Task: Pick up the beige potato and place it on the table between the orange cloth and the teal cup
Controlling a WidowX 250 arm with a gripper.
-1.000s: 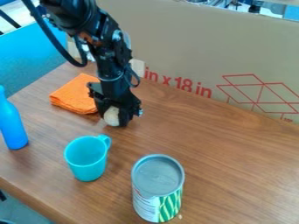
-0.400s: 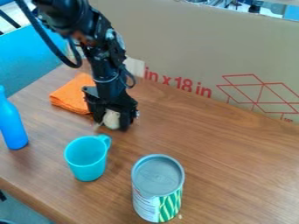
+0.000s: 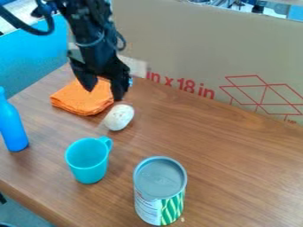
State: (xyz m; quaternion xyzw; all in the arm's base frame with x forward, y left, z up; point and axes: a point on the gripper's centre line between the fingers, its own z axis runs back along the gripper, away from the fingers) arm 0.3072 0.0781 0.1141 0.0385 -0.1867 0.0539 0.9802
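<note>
The black gripper [image 3: 104, 93] hangs open over the orange folded cloth [image 3: 83, 101], its two fingers spread and nothing between them. Just in front of it and a little to the right, a whitish rounded object [image 3: 119, 117] lies on the wooden table, apart from the fingers. Nearer the camera stands a turquoise cup [image 3: 87, 162], upright, with its handle toward the back right.
A blue bottle [image 3: 12, 126] stands at the left edge. A tin can [image 3: 160, 191] with a grey lid stands at the front. Behind the table [image 3: 237, 150], a large cardboard panel [image 3: 207, 48] forms a wall along the back.
The gripper has opened and let go of the whitish object, then risen up and back toward the cloth. The object now lies on the table where the fingers were around it.
</note>
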